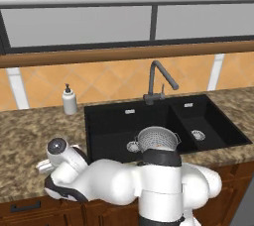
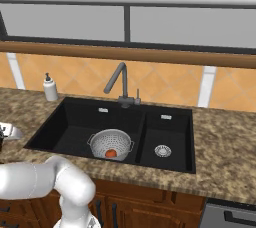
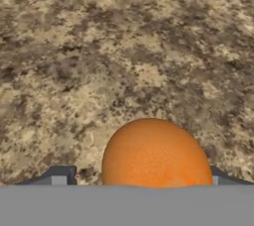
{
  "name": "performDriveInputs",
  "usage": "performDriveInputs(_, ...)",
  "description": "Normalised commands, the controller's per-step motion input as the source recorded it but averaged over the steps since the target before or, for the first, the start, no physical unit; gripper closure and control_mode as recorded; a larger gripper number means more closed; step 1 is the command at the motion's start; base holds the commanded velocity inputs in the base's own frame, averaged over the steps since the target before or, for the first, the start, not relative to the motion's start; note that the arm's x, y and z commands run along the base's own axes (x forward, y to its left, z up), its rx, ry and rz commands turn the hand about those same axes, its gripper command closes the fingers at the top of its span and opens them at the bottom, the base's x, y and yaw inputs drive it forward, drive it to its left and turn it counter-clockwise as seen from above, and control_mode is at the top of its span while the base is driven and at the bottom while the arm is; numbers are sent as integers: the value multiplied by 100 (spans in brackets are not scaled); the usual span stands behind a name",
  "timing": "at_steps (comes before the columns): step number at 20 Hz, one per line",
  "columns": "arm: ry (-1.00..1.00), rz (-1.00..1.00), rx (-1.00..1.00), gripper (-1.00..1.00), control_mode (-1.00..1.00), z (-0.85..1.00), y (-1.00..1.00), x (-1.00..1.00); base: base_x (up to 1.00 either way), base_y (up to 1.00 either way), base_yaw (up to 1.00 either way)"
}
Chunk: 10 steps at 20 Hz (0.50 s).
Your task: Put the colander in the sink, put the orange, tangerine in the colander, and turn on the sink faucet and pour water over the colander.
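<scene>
The colander (image 2: 111,144) sits upright on the floor of the larger, left basin of the black sink (image 2: 70,117), close to that basin's drain and roughly below the spout of the faucet (image 2: 120,84), which makes sense since water is meant to fall into it later. One orange fruit (image 2: 111,153) already lies inside it, against the near side of the bowl; whether that one is the orange or the tangerine cannot be told. From the left base view the colander's rim (image 1: 158,138) shows just above the robot's own arm. No water runs from the faucet.

The second fruit (image 3: 157,155) lies on the speckled stone counter (image 3: 124,46), seen close up in the hand view. It is round, bright orange and sits right between the two dark fingertips (image 3: 58,176) of the claw (image 3: 136,180), which reach past it on either side. The fingers stand wide, one on each flank of the fruit; whether they already touch its skin cannot be told, so it does not look gripped yet. The claw is set this way, I judge, so that closing will catch the fruit across its widest part.

The arm bends low to the left of the sink, over the counter there, and a white soap bottle (image 2: 50,88) stands by the back wall, well apart from the work.
</scene>
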Motion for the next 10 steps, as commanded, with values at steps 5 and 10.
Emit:
performDriveInputs(5,-12,-6,1,100,-100,-65,-77,-9,0,0,0)
performDriveInputs(10,-12,-16,8,100,-100,-18,-73,-21,0,0,0)
